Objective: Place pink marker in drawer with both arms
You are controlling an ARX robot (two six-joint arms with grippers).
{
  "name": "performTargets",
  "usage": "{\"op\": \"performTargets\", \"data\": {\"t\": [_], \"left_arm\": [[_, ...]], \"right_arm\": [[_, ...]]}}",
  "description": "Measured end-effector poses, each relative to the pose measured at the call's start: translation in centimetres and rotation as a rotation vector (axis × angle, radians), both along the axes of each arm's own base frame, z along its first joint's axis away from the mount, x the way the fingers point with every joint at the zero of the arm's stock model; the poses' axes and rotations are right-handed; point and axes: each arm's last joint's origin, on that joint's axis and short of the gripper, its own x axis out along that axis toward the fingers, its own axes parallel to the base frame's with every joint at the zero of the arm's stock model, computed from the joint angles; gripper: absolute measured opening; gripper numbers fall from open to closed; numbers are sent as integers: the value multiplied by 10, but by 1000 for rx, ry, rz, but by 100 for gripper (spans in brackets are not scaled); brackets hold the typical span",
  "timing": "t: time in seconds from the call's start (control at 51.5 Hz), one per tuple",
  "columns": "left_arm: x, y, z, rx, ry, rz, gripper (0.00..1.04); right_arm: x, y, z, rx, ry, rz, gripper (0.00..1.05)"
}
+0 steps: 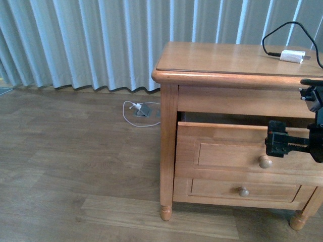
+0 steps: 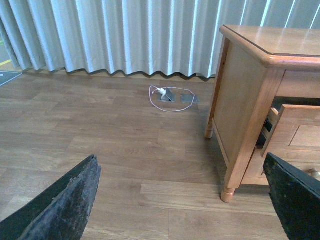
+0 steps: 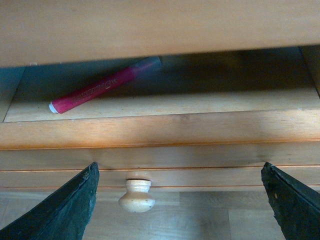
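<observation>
The pink marker [image 3: 102,85] lies inside the open drawer [image 3: 160,127], on its floor, seen in the right wrist view. The drawer [image 1: 227,151] of the wooden nightstand is pulled out a little; its pale knob [image 1: 265,162] shows in the front view and in the right wrist view [image 3: 136,195]. My right gripper [image 1: 282,143] is open and empty in front of the drawer, just above the knob; in its own view [image 3: 180,205] the fingers [image 3: 65,210] stand wide apart. My left gripper [image 2: 185,200] is open and empty over the floor, left of the nightstand.
A white charger block [image 1: 293,56] with a black cable lies on the nightstand top [image 1: 222,58]. A shallower drawer with a small knob [image 1: 244,191] sits below. A floor outlet with a white cable [image 1: 141,110] lies near the curtains [image 1: 91,40].
</observation>
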Motion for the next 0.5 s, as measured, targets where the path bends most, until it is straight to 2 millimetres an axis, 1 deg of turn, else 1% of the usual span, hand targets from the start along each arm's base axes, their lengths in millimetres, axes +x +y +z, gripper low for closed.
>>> {"op": "performTargets", "data": {"t": [0.252, 0.505], "left_arm": [[0, 0, 0, 0, 0, 0, 99], [0, 0, 0, 0, 0, 0, 99]], "right_arm": [[18, 7, -12, -3, -89, -50, 96], [25, 6, -14, -26, -125, -86, 96]]}}
